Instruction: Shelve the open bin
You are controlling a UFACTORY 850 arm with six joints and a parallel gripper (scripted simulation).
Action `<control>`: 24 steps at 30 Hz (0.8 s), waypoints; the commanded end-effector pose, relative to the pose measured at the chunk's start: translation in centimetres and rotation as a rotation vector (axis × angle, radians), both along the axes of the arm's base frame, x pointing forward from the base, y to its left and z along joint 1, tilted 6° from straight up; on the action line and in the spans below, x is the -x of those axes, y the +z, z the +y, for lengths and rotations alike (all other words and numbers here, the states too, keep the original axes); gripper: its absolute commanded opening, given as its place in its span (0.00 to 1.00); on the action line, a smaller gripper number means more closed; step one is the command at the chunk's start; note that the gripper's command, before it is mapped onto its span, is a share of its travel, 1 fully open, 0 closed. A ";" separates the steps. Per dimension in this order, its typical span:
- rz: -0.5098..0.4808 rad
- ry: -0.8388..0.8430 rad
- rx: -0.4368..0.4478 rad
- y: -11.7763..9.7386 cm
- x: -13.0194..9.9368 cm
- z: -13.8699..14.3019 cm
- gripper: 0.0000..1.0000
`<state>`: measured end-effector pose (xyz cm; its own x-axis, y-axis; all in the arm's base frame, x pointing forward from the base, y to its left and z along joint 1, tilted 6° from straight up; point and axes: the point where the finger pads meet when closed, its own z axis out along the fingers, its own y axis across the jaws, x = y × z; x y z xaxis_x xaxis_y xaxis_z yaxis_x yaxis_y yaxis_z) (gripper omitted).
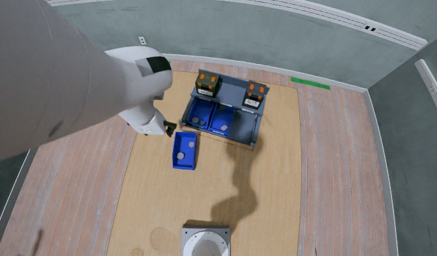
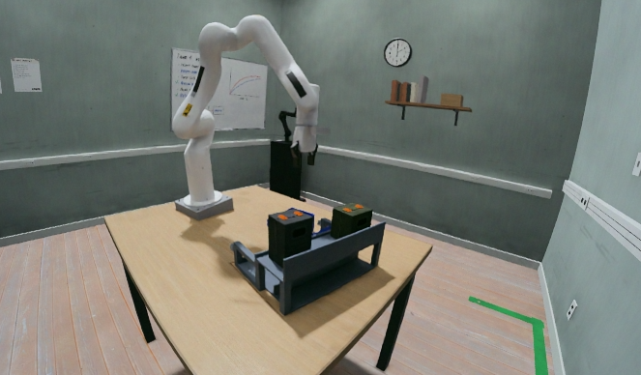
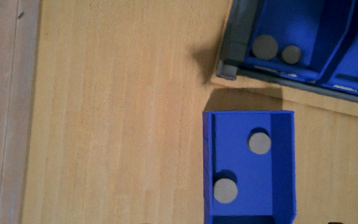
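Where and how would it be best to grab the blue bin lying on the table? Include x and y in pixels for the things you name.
Probably by one long side wall of the loose bin (image 1: 184, 150) (image 3: 242, 170), from above: its top is open, the wall is thin and straight, and both grey parts sit on the floor inside.

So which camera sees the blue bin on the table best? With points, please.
The wrist view: the blue bin (image 1: 186, 148) (image 3: 247, 165) looks biggest there, though its near end is cut off. The top view shows it whole but smaller; the exterior barely helps.
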<state>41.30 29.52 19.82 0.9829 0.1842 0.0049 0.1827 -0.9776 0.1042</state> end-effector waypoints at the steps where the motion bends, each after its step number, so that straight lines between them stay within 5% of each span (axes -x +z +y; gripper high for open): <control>1: -0.001 0.000 -0.001 0.0 -0.4 0.6 1.00; 24: -0.001 0.000 -0.001 0.1 0.1 -0.2 1.00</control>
<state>41.18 29.27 19.83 0.9830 0.1838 0.0042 0.1823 -0.9776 0.1048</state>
